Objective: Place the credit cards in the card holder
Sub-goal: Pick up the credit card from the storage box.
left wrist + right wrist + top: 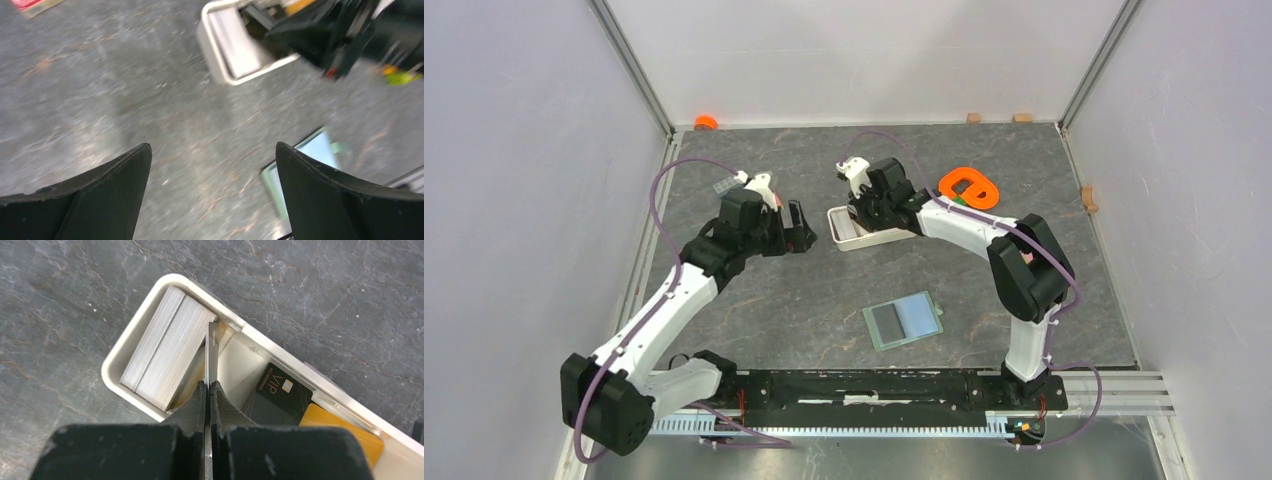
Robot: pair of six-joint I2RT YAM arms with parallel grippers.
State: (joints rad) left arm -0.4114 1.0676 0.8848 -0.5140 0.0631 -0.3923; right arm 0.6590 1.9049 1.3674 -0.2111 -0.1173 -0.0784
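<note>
The card holder [904, 320] lies open and flat on the table, its left half dark and its right half pale blue; its corner [315, 150] also shows in the blurred left wrist view. Inside the white tray [130, 335], my right gripper [208, 385] is shut on one thin credit card [210, 355], seen edge-on and standing upright. Beside it in the tray are a stack of cards on edge [165, 355], a black VIP card [277, 395] and an orange card [335, 427]. My left gripper [212, 147] hangs open over bare table left of the tray [856, 228], holding nothing.
An orange ring-shaped object [969, 187] lies right of the tray, behind the right arm. A small orange item [706, 122] and wooden blocks [973, 118] sit along the back wall. A red-and-tan object [30, 4] lies beyond the left gripper.
</note>
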